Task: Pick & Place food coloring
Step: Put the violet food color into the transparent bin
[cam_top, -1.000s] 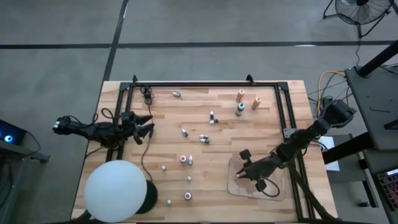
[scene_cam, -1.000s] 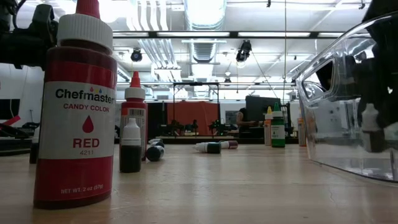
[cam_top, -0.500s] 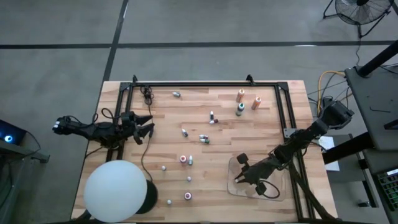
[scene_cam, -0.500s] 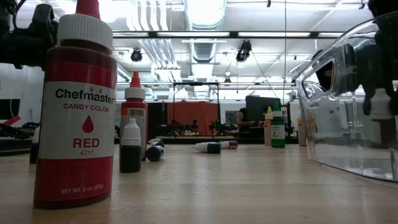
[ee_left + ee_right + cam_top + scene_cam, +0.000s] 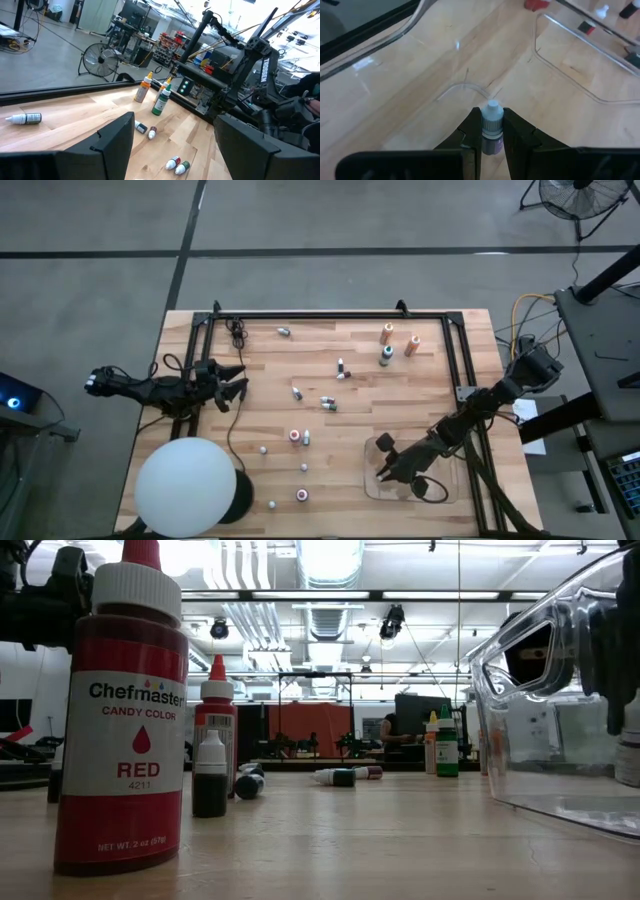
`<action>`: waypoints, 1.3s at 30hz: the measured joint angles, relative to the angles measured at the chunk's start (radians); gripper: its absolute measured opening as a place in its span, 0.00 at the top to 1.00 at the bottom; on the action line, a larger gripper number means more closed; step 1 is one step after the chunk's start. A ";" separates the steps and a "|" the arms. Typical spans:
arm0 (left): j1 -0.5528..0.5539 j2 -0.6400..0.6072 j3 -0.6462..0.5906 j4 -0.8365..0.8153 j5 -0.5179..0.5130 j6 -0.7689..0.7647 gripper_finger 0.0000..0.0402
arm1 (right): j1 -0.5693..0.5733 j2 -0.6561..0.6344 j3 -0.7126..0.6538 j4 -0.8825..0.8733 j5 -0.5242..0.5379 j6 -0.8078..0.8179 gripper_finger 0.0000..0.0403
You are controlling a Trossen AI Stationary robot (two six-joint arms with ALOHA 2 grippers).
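Note:
Several small food coloring bottles [image 5: 327, 402] lie or stand scattered over the wooden table; three larger ones [image 5: 387, 333] stand at the far right. My right gripper [image 5: 385, 470] hangs over the clear tray [image 5: 372, 485] at the near right, shut on a tiny white-capped bottle [image 5: 492, 131]. In the low view that bottle [image 5: 630, 750] shows through the tray wall [image 5: 540, 720]. My left gripper [image 5: 238, 380] waits open at the table's left edge, its fingers [image 5: 115, 142] wide apart with nothing between them. My right gripper pinches the tiny bottle by the sides of its white cap [image 5: 492, 111], between its two fingers. The fingers slant down from the table's right side. The bottle stands roughly upright inside the tray; whether its base touches the tray floor cannot be told.
A big white ball [image 5: 187, 485] sits at the near left corner. A black frame rail [image 5: 330, 315] runs along the far edge and both sides. A large red bottle [image 5: 122, 720] stands close to the low camera. Bare wood lies between the scattered bottles and the tray.
My right gripper has gone a little toward the table's near edge over the tray, rolling slightly, and has carried the tiny bottle lower inside the tray. It has stayed shut on the bottle.

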 joint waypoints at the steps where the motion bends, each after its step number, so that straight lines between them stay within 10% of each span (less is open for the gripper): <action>1: 0.000 0.000 0.000 0.000 0.000 0.000 0.39 | 0.002 0.000 0.004 -0.001 0.001 -0.011 0.89; 39: 0.000 0.000 0.000 0.000 0.000 0.000 0.39 | 0.036 0.008 0.037 0.009 -0.130 -0.155 0.89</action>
